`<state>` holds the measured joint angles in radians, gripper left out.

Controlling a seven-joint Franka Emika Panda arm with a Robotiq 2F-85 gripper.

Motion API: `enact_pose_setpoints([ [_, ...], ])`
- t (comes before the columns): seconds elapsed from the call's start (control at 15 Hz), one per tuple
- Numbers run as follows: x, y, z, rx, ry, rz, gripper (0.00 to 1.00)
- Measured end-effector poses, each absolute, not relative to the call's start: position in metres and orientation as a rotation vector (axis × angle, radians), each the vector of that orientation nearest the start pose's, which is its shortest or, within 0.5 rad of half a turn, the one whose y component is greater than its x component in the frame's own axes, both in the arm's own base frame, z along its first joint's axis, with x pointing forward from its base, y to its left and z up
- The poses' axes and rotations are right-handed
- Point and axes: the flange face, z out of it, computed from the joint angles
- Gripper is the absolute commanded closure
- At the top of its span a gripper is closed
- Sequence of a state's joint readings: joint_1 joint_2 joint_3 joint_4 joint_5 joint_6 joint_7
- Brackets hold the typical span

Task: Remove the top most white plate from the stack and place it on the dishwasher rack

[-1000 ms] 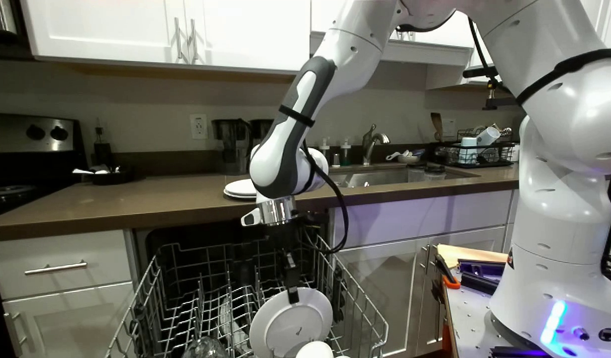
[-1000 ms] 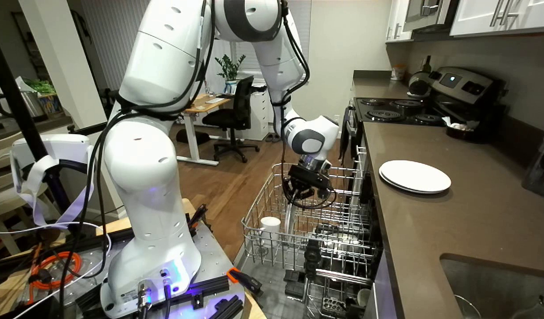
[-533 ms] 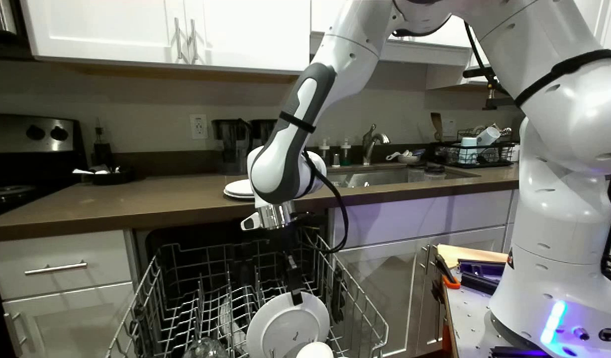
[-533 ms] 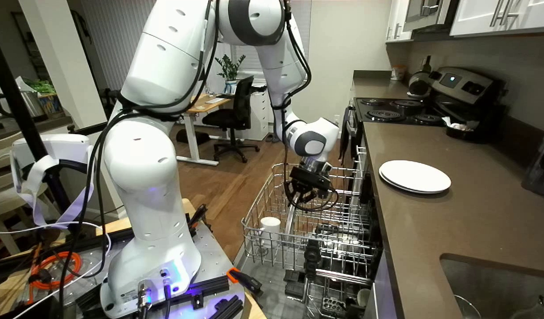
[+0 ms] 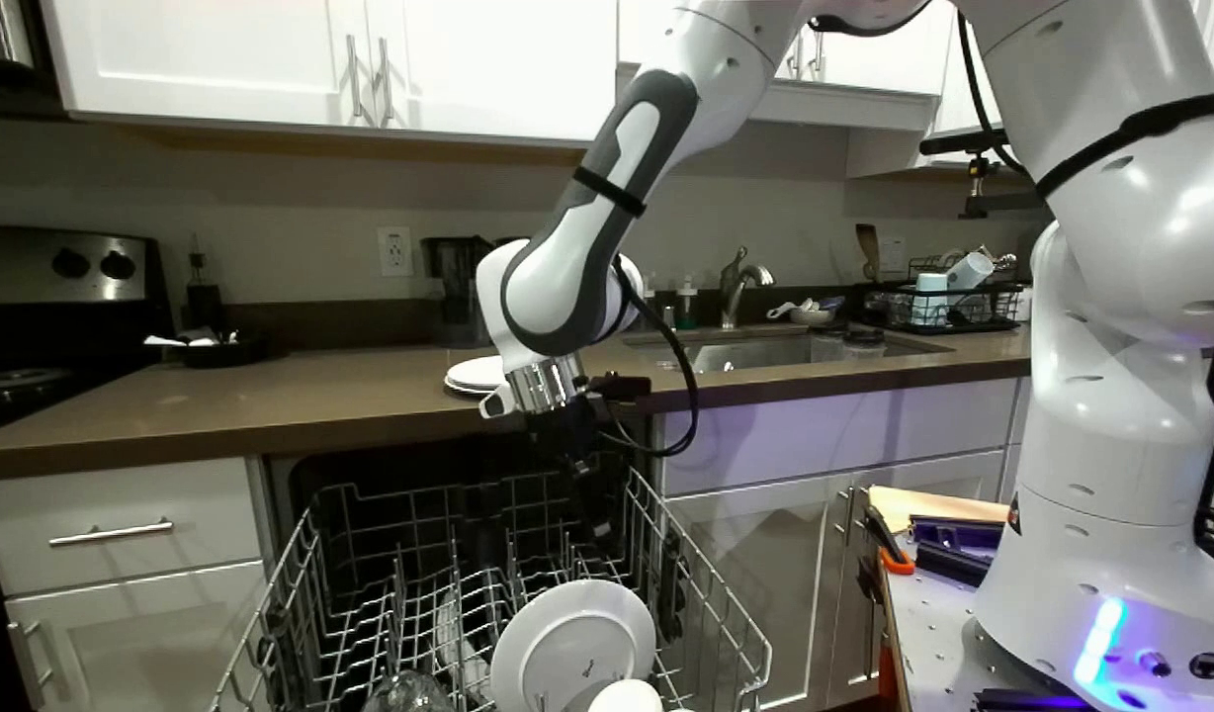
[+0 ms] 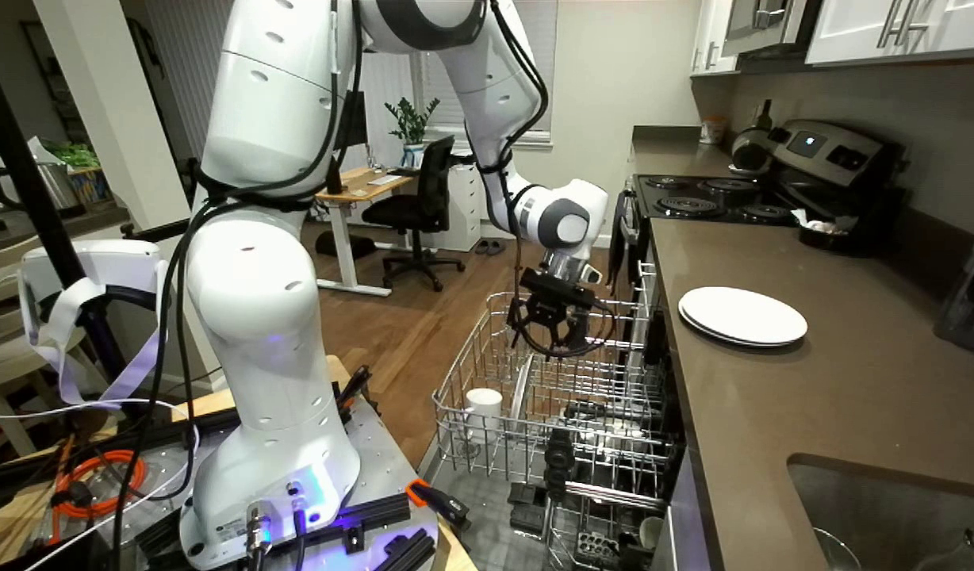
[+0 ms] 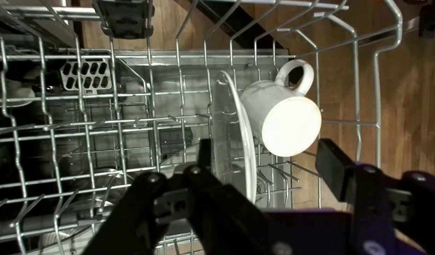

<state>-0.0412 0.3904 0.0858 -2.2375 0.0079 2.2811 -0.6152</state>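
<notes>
The white plate [image 7: 246,148], taken as the task's top most one, stands on edge in the dishwasher rack [image 5: 701,562]. In an exterior view its round face [image 5: 572,653] leans slightly among the tines. My gripper [image 7: 265,159] is open above it, fingers spread wide, one on each side of the plate's line, with nothing held. A gap separates the fingers from the plate's rim in an exterior view. The stack [image 6: 742,316] of white plates lies on the counter, low and flat.
A white mug [image 7: 292,126] sits upside down in the rack close beside the plate. A clear glass [image 5: 407,692] is at the rack's front. The brown counter [image 5: 301,396] edge runs behind the rack. A clamp [image 6: 439,503] lies by the robot's base.
The gripper was at the plate's upper rim; it has since opened and risen off it. Before that, the plate shifted slightly down and sideways, and it now stays in the rack.
</notes>
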Motion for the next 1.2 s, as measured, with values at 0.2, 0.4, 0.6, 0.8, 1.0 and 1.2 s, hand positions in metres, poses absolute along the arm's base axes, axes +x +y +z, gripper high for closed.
enact_pose_setpoints([
  [0.2, 0.506, 0.033, 0.208, -2.902, -0.926, 0.422, 0.00],
  [0.4, 0.505, 0.045, 0.249, -3.009, -0.903, 0.343, 0.00],
  [0.6, 0.499, 0.055, 0.285, -3.101, -0.867, 0.254, 0.00],
  [0.8, 0.488, 0.056, 0.314, -3.117, -0.817, 0.244, 0.00],
  [1.0, 0.475, 0.053, 0.339, -3.103, -0.735, 0.260, 0.00],
  [1.2, 0.464, 0.052, 0.360, -3.103, -0.682, 0.253, 0.00],
])
